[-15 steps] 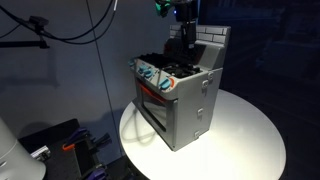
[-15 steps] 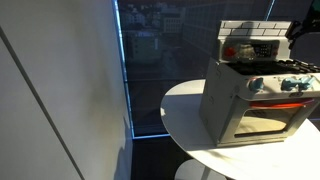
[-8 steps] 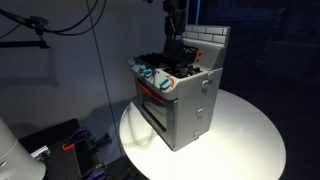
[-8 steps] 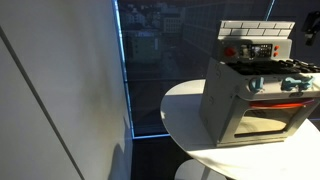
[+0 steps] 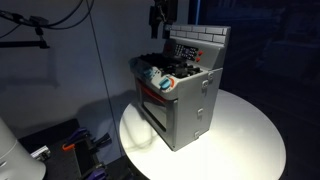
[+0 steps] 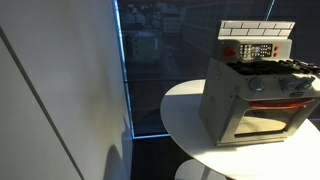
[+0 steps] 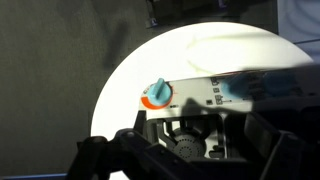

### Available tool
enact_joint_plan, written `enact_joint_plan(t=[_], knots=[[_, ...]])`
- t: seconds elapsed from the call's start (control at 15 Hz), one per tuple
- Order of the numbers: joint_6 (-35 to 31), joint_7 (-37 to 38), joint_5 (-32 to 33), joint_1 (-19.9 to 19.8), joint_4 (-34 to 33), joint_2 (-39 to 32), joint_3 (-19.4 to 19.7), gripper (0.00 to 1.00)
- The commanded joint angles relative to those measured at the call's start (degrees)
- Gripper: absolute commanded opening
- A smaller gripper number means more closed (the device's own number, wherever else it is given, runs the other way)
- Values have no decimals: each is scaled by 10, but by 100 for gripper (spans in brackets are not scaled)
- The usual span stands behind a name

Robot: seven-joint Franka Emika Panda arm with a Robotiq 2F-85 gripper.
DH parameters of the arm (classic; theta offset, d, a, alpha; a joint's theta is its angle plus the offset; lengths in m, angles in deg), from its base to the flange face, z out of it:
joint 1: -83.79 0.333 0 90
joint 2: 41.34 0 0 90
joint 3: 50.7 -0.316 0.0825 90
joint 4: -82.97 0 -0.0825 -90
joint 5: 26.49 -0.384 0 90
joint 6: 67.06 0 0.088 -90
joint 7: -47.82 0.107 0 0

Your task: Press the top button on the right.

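Dim blue room, with a round white worktop (image 5: 243, 128) carrying a toy stove (image 5: 187, 98).

The gripper (image 5: 160, 14) hangs above the stove's back edge, off to the side of the raised back wall. In the wrist view its fingers (image 7: 108, 156) sit at the lower corners with a wide gap between them, so the gripper (image 7: 190, 160) reads as apart.

The task's button belongs to the button panel (image 5: 186, 52) on the stove's back wall, above the burners, and nothing is touching it.

Judged from here, spread fingers make a broad, clumsy tip. A push could land on a neighbouring button, or on two at once. A hard shove could also tip or slide the light stove on the worktop. Coming in from this side, a finger may catch the stove's top rim first.

Much is unclear. Single buttons cannot be told apart in most views. In an exterior view the panel (image 6: 258, 50) shows but the gripper is out of frame. The wrist view shows a burner and the knobs on the stove's front, not the panel.
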Motion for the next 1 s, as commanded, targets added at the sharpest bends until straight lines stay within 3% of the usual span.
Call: enact_joint_plan(t=[0.0,0.6,0.93], knots=[[-8,-38,4,-2,52,65,-7,100],[-21,-32,1,-3,135,174,-21,100],[-17,-30,-1,-5,137,174,-22,100]])
